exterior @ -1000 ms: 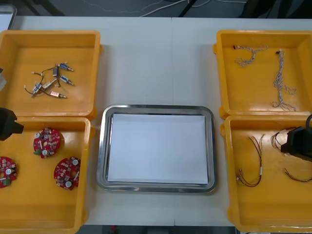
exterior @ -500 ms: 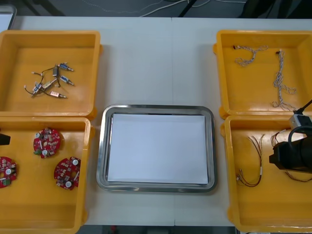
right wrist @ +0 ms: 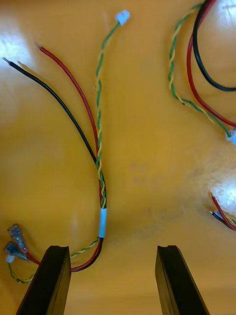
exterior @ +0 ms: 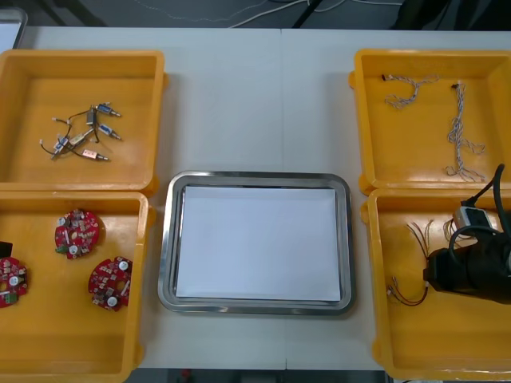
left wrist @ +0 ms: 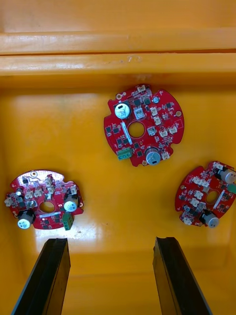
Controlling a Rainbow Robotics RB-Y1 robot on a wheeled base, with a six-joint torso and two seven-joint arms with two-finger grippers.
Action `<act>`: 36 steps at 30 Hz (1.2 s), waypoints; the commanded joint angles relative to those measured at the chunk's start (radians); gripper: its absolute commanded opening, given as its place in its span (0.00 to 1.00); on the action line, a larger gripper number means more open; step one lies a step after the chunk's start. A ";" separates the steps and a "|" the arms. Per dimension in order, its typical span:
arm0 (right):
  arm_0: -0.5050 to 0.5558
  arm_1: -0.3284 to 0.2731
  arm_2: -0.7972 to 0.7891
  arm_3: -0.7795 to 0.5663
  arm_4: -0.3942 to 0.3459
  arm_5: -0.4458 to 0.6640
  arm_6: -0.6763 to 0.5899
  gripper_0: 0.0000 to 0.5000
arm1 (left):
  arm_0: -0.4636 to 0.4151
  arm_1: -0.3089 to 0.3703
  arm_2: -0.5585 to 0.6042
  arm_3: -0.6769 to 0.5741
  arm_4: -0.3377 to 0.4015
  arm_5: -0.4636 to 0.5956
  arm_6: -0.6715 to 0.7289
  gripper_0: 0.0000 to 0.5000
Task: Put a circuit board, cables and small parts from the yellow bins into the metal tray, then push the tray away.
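Over near rt bin [exterior: 415, 343]: rt tool [right wrist: 112, 248] agape, cable [right wrist: 103, 221] at its edge.

- A light table [exterior: 255, 104] takes up most of the front view; its top is plain and matt.
- A thin seam [exterior: 281, 96] runs down the middle of the top from the far edge.
- Beyond the far edge lies a dark floor [exterior: 120, 12].
- Pale cords [exterior: 270, 11] trail across that floor.
- A pale panel [exterior: 9, 28] with a rounded corner sits at the table's far left corner.
- Below the near edge runs a dark strip [exterior: 255, 377].
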 commanded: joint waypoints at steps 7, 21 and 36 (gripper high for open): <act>0.048 0.061 0.016 -0.005 0.044 -0.013 -0.002 1.00 | 0.078 -0.051 0.086 0.066 0.060 -0.115 -0.319 1.00; 0.054 0.067 0.059 0.052 0.066 -0.110 0.000 1.00 | 0.176 -0.084 0.043 0.100 0.037 -0.255 -0.259 1.00; 0.054 0.067 0.099 0.060 0.107 -0.119 -0.006 1.00 | 0.141 -0.061 -0.089 0.080 -0.185 -0.212 0.038 1.00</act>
